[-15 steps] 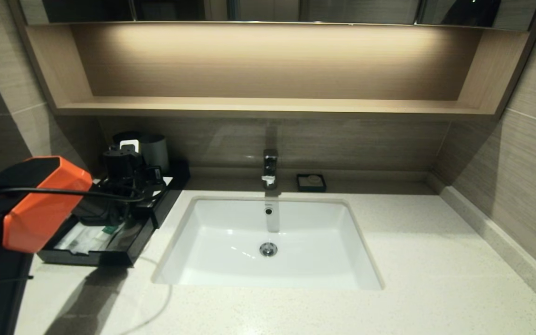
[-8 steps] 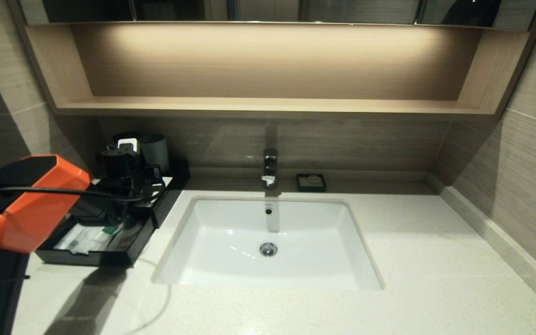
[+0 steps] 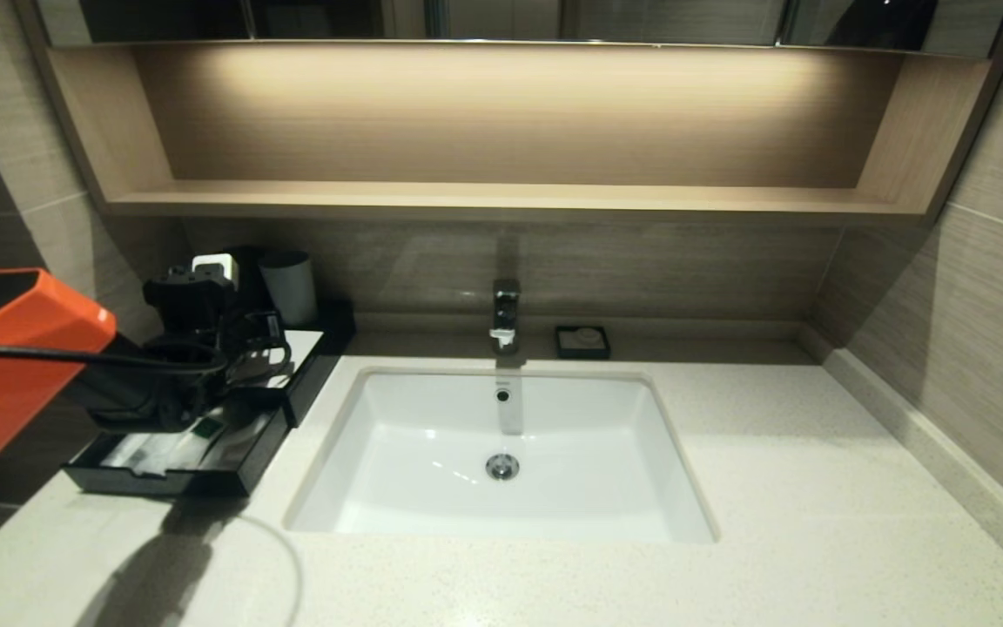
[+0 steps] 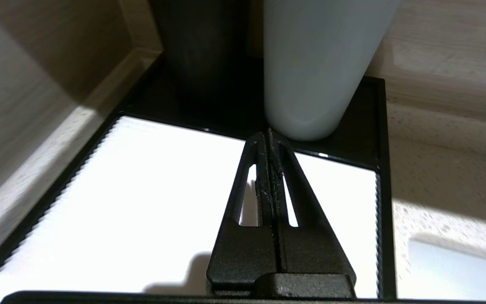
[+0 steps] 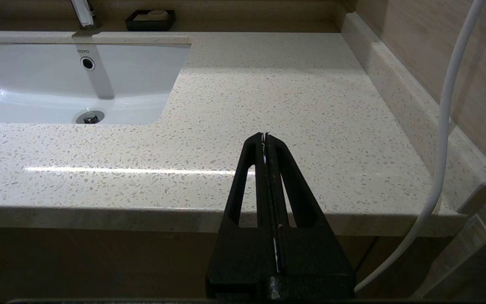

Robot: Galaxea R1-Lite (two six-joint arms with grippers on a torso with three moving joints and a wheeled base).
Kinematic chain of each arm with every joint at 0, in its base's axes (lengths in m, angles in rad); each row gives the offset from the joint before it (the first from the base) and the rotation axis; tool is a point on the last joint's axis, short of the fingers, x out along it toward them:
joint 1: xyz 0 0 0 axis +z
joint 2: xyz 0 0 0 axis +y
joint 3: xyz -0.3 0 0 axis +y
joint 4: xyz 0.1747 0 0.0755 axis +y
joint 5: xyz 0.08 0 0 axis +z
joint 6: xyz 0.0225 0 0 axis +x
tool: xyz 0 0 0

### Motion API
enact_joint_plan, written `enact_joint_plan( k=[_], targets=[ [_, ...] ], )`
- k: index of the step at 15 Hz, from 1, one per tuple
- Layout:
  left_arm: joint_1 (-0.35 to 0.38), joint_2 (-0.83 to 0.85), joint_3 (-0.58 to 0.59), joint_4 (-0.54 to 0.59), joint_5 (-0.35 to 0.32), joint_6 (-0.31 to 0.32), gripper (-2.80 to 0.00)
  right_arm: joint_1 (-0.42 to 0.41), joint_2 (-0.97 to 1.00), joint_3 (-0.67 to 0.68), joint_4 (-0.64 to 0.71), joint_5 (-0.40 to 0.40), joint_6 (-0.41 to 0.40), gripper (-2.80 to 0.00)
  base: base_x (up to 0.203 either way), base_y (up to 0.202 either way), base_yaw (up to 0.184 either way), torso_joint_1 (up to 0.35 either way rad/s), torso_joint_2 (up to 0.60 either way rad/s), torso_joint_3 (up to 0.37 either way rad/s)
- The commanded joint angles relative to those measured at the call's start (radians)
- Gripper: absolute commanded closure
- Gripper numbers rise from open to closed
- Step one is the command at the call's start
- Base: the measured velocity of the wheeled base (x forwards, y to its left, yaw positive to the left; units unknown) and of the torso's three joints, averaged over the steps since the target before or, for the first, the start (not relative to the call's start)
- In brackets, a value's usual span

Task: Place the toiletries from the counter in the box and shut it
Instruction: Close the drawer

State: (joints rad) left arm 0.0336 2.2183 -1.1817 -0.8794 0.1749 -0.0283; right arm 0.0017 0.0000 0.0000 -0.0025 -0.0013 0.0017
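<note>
One word can be read — "TOTO", in small dark letters on the back wall of the white sink [image 5: 57, 84], just above and beside the round overflow hole [image 5: 87, 63], toward the far edge of the table [image 5: 268, 84]. The green bands on the wrapped sticks [image 3: 172, 442] in the open drawer near the table's left edge carry print too small to make out.
</note>
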Motion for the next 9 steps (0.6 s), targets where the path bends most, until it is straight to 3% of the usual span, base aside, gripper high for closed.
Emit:
enact_joint_plan(
  k=[1, 9],
  targets=[
    [0.005, -0.147, 0.112, -0.005, 0.002, -0.003, 0.0, 0.0, -0.002, 0.002, -0.001, 0.0, 0.0, 0.0, 0.0, 0.0, 0.0, 0.0, 0.0, 0.0],
    [0.043, -0.459, 0.52, 0.002, 0.006, -0.003, 0.0, 0.0, -0.002, 0.002, -0.001, 0.0, 0.0, 0.0, 0.0, 0.0, 0.0, 0.0, 0.0, 0.0]
  ],
)
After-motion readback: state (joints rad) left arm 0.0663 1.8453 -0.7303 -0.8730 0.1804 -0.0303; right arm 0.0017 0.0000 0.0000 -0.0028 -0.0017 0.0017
